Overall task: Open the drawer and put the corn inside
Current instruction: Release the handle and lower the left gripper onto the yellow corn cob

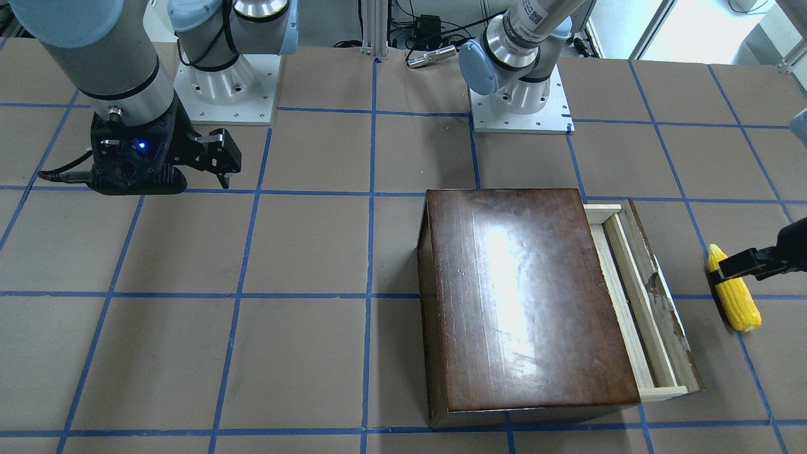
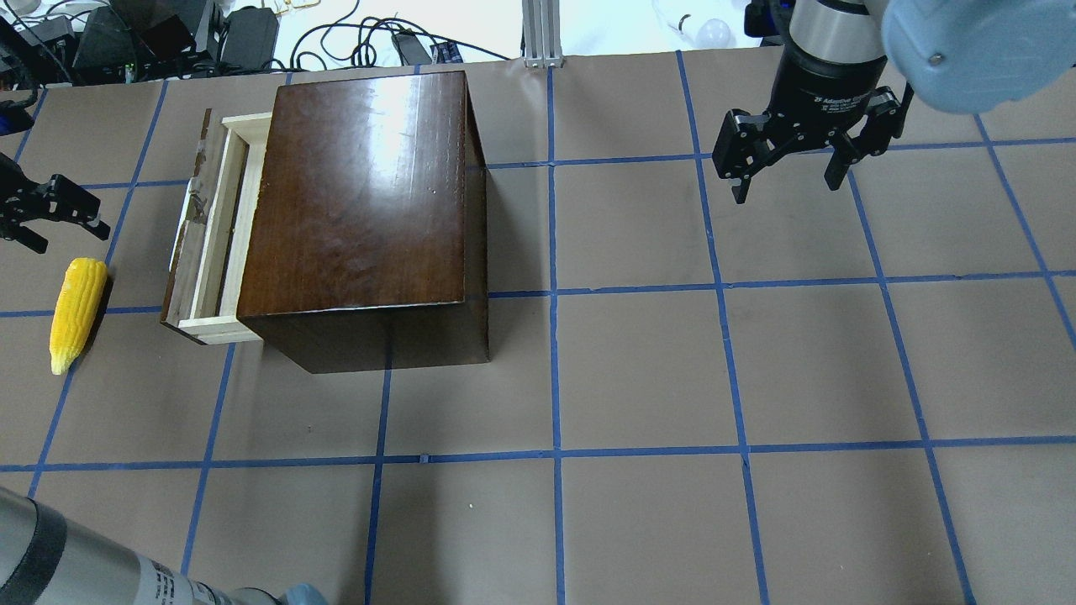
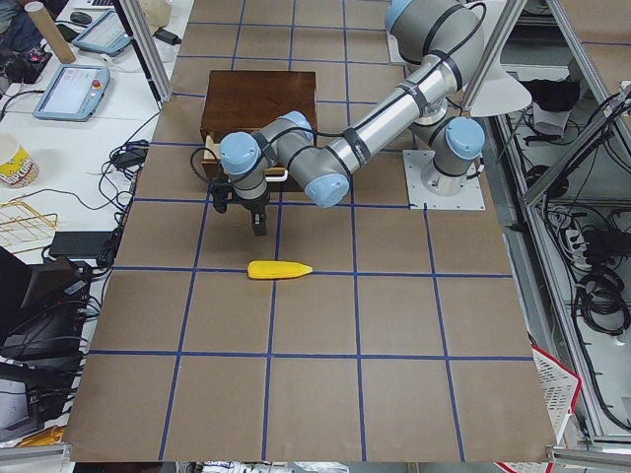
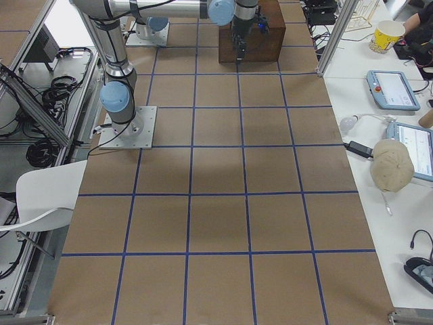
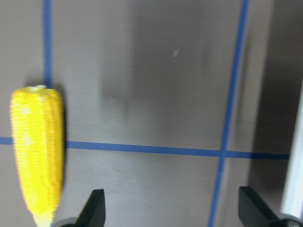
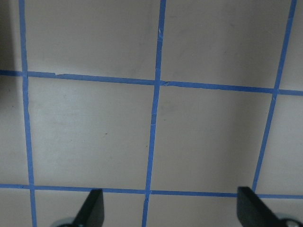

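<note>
The dark-brown box (image 2: 361,193) stands on the table with its drawer (image 2: 210,235) pulled partly out, the pale wood tray showing behind the chipped front panel (image 1: 662,296). The yellow corn (image 2: 77,311) lies flat on the table beside the drawer front and also shows in the front view (image 1: 734,293) and the left wrist view (image 5: 38,151). My left gripper (image 2: 59,223) is open and empty and hovers near the corn's blunt end without touching it. My right gripper (image 2: 786,189) is open and empty, far off over bare table.
The table is brown paper with a blue tape grid (image 2: 555,290). Both arm bases (image 1: 520,101) are bolted at the robot's edge. Cables and gear (image 2: 168,34) lie beyond the far edge, behind the box.
</note>
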{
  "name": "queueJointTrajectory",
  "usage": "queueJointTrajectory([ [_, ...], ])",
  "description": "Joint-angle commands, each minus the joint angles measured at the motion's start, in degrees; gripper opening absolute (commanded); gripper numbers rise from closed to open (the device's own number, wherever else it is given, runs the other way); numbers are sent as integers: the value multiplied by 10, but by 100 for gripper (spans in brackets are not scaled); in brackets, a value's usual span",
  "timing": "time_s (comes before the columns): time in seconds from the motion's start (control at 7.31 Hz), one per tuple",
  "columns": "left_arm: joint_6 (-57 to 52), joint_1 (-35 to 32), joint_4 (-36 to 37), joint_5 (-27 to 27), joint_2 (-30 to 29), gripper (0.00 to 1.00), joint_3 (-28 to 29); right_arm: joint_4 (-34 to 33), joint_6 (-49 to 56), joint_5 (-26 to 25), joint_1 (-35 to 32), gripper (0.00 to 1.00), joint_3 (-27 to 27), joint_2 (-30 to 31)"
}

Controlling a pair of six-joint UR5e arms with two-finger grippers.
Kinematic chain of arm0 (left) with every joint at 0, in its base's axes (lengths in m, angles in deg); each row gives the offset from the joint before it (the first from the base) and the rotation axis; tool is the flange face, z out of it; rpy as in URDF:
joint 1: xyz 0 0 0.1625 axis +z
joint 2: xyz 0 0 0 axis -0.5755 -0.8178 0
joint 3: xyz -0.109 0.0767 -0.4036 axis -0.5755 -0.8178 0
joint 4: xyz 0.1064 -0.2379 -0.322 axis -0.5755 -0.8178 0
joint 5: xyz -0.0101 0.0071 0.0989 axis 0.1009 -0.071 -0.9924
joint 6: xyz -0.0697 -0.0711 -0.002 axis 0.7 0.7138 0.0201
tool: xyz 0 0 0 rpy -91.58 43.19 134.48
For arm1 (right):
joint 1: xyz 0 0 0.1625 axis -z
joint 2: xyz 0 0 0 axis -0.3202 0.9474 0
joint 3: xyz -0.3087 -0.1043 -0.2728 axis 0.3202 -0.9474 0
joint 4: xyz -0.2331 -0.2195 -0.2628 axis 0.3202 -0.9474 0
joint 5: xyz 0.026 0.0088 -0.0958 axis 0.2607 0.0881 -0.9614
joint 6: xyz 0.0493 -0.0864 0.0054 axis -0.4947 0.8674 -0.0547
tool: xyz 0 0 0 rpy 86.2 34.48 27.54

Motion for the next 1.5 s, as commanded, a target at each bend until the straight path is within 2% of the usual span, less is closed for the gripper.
queueJointTrajectory([
  [0.0, -20, 13, 46, -4, -29, 100, -2, 0, 0, 0, 0, 100, 0, 0],
  [0.27, -68, 37, 96, -3, -67, 100, -5, 0, 0, 0, -1, 100, 0, 0],
  [0.96, -95, 53, 101, -5, -107, 100, -14, 0, 0, 0, -1, 100, 0, 0],
  [1.23, -102, 53, 109, -5, -111, 80, -14, 0, 0, 0, 0, 100, 0, 0],
  [1.37, -108, 53, 109, -5, -111, 63, -14, 0, 0, 0, 0, 100, 0, 0],
])
